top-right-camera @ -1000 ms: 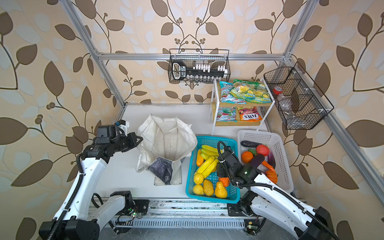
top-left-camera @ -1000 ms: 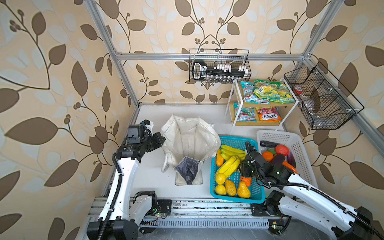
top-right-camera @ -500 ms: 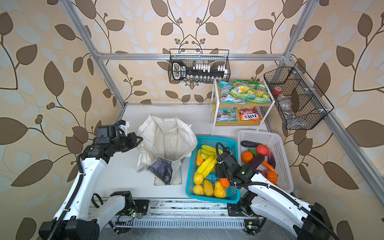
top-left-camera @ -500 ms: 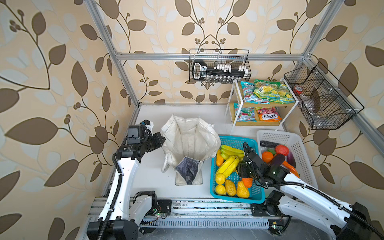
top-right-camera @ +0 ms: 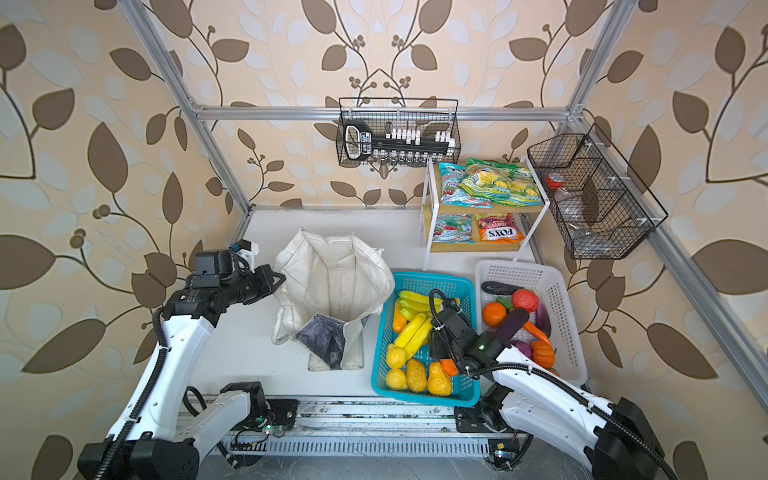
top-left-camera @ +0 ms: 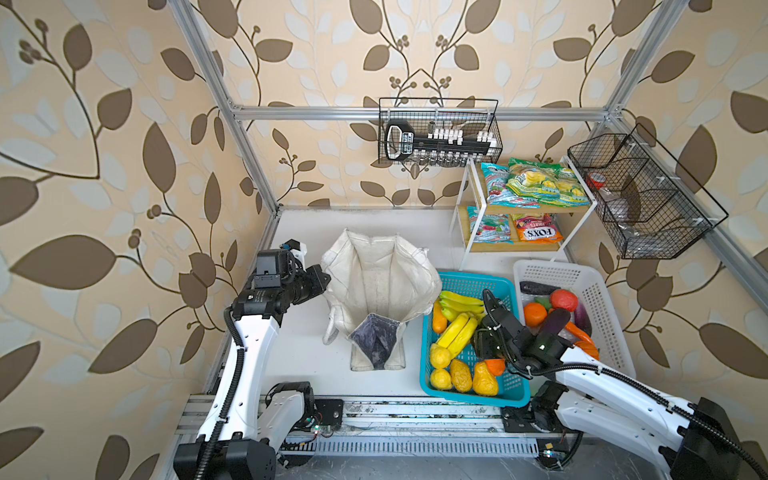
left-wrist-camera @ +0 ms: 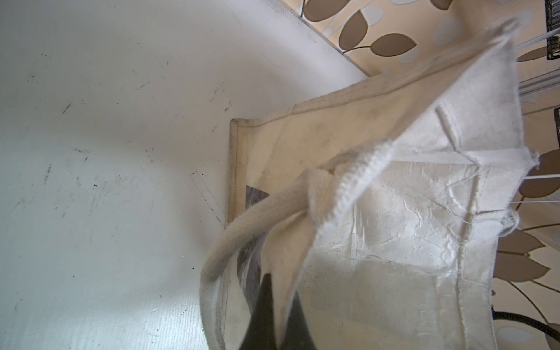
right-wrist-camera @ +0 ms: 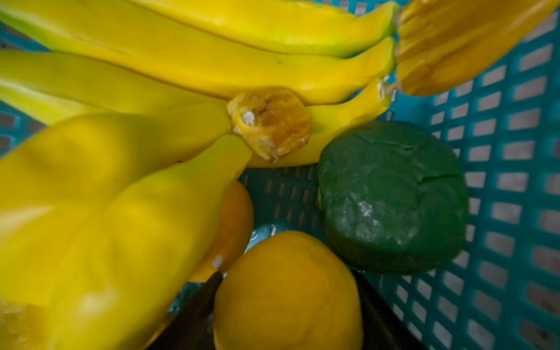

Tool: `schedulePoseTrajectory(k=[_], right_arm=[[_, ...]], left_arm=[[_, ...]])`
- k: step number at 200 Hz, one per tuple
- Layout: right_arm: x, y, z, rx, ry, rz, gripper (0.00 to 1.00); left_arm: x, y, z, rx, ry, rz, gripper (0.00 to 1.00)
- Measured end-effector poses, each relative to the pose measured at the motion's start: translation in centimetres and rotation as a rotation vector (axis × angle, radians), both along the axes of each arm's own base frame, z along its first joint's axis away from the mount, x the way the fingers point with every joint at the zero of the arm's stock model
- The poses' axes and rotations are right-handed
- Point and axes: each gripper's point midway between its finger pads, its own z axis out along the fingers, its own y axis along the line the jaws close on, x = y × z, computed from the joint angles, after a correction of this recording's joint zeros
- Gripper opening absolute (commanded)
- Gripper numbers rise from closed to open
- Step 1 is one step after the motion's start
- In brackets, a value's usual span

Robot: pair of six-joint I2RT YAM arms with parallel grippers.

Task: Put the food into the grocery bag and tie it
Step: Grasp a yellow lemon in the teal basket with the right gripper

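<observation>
Loading: left gripper [left-wrist-camera: 280, 291] pinches the grocery bag [top-left-camera: 374, 282] rim; right gripper [right-wrist-camera: 288, 278], inside the teal basket [top-left-camera: 465, 397], straddles a yellow fruit [right-wrist-camera: 288, 306], grip unclear; next: squeeze, lift.

Matt cloth grocery bag [top-left-camera: 374, 274], glossy smooth plastic banana bunch [right-wrist-camera: 197, 75]

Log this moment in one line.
left hand: shut on bag | right hand: straddles yellow fruit in teal basket, grip unclear
</observation>
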Motion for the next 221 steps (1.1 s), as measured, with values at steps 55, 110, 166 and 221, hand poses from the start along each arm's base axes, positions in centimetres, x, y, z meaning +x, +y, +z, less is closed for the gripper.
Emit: schedulePoseTrajectory(k=[55,110,166,221], right_arm=[[0.5,0.2,2.3,0.039,-0.068,0.004,0.56],[1.2,-0.3,5.1,0.033,-0.135,-0.01,0.53],[1.9,0.1,10.5,0.092,-0.238,0.003,0.52],[4.2,2.8,17.3,0.139,-0.342,0.055,0.52]], left_arm=[[0.0,0.0,0.0,0.0,0.0,0.0,0.0],[0.0,0.0,0.0,0.002,0.0,0.002,0.0],[0.0,0.1,0.0,0.002,0.0,0.003,0.0],[0.0,0.1,-0.1,0.002,0.003,0.003,0.0]])
